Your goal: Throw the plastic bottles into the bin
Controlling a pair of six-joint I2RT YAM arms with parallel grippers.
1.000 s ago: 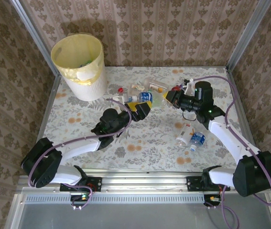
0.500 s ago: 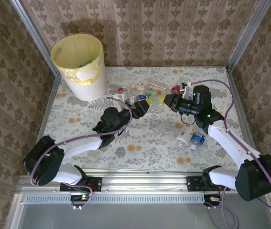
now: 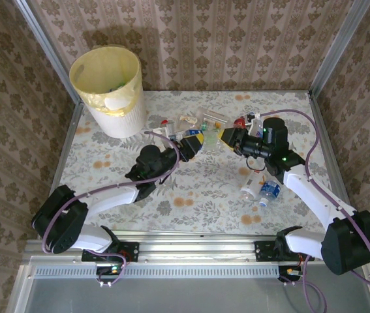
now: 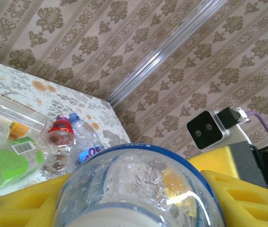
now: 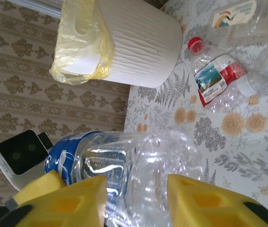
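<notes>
Nearest the arm bases, two small bottles lie side by side on the floral worktop [image 3: 191, 195], just beside the right forearm: a clear bottle with a white label [image 3: 250, 188] and a bottle with a blue wrap [image 3: 270, 190]. Further in, at mid-worktop, the left claw [image 3: 190, 145] [image 4: 129, 198] and the right claw [image 3: 227, 135] [image 5: 136, 198] meet tip to tip with one crushed clear bottle [image 3: 205, 137] [image 4: 138, 184] [image 5: 138, 161] between them. In the left wrist view its rounded end is beaded with droplets inside and ringed by a blue band, and the yellow pads [image 4: 237, 189] sit against both of its sides, pinching it. In the right wrist view its dented, glossy body and dark blue label lie between yellow fingers [image 5: 63, 203] that stand apart. Whether those fingers press on it I cannot tell. Beyond the claws a loose scatter of bottles lies on the worktop towards the far wall. It includes a green-labelled bottle [image 4: 6, 163], a squashed red-capped bottle [image 4: 60, 137] touching a blue-capped bottle [image 4: 84, 139], and, on the bin's side, a red-capped bottle with a red and blue label [image 5: 216, 75]. Farthest off, in the far left corner, the bin [image 3: 116, 116] [image 5: 143, 42] stands upright. It is round, pale and ribbed, with a yellow liner [image 3: 87, 98] [image 5: 77, 47] folded over its rim, and it is well apart from the pinched bottle.
</notes>
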